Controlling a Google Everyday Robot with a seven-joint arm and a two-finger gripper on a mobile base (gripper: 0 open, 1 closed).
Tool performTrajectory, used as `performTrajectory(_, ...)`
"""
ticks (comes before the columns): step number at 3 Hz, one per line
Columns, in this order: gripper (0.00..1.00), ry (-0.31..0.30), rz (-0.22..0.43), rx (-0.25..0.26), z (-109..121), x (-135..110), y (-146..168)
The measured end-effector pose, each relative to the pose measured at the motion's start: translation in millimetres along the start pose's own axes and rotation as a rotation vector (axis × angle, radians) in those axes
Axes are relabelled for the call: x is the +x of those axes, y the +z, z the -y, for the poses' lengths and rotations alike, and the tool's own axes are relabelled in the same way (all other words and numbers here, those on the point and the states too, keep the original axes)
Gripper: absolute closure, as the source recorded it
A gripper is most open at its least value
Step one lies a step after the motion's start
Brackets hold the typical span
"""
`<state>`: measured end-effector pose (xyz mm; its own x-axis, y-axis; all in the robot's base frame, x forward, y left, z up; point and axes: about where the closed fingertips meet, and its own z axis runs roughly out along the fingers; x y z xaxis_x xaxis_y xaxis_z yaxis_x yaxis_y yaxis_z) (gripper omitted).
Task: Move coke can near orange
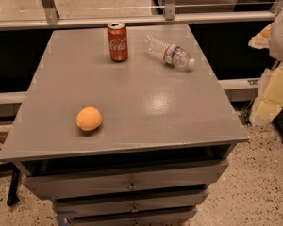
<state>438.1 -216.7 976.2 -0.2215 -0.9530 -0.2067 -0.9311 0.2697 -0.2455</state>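
Standing red coke can (118,42); gripper (272,95) rightward

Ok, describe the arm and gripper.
Only a slice shows at the right edge. The arm is blocky cream-yellow panels below a rounded grey-white shell. The gripper, upper right beside the table, looks tan and white. No cables or markings can be made out.

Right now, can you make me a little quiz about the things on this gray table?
1. True or false: the coke can stands upright.
2. Fill in: the water bottle lies on its ____.
3. Which is nearest the front edge of the table? A coke can, B orange, C water bottle.
Key: 1 true; 2 side; 3 B.
Note: the end effector is wide open, so nothing is being held.
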Motion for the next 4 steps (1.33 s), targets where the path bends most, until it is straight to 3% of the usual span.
performTrajectory(1, 0.00, 0.000, 0.000, 0.000, 0.0, 0.0, 0.0)
performTrajectory(2, 0.00, 0.066, 0.085, -0.018, 12.6, -13.4, 16.8)
performTrajectory(4, 0.00, 0.247, 0.387, -0.043, 65.8, -87.3, 83.5)
